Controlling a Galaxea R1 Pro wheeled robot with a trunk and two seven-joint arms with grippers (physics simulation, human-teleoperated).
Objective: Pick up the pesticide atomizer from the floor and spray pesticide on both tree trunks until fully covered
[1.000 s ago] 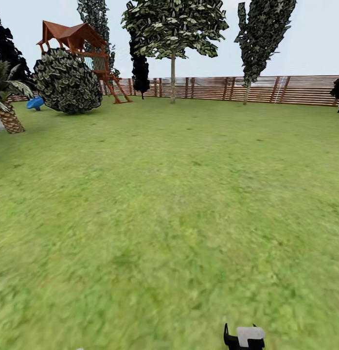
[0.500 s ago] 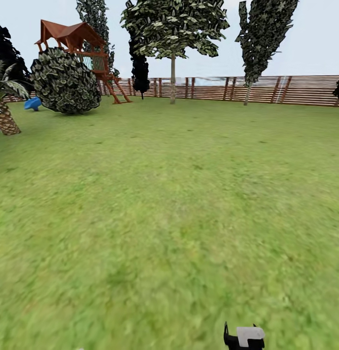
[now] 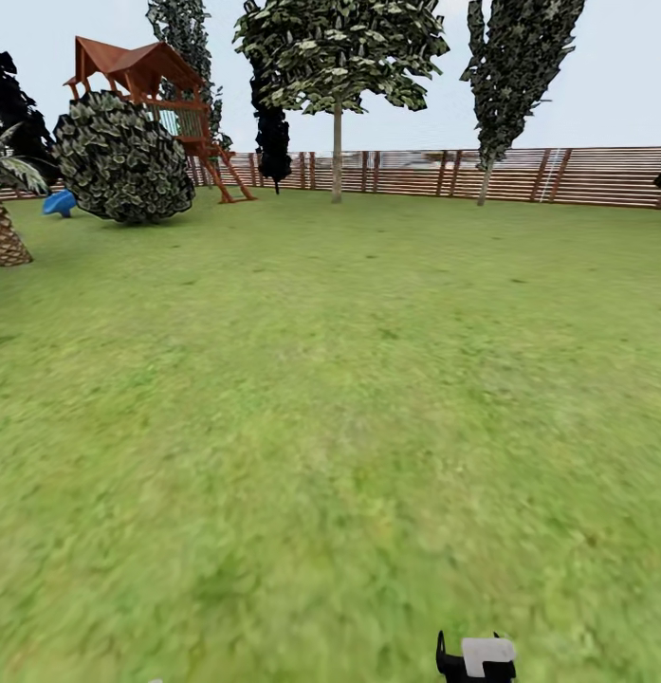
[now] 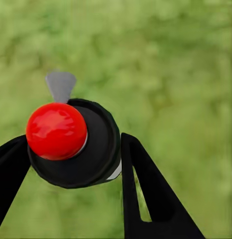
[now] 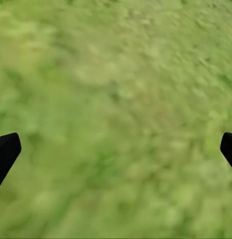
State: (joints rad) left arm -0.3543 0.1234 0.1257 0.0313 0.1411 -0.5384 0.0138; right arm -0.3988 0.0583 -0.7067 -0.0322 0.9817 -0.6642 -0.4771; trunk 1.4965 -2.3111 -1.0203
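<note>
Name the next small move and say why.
Probably keep driving forward across the lawn toward the tree by the fence. The left gripper already grips the atomizer between its fingers, and the trunk looks too distant to spray. The right gripper is open.

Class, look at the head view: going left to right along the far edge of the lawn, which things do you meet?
Palm plant → blue slide → round bush → wooden playhouse → broad-crowned tree → narrow columnar tree, with the slatted fence running behind to the right edge.
</note>
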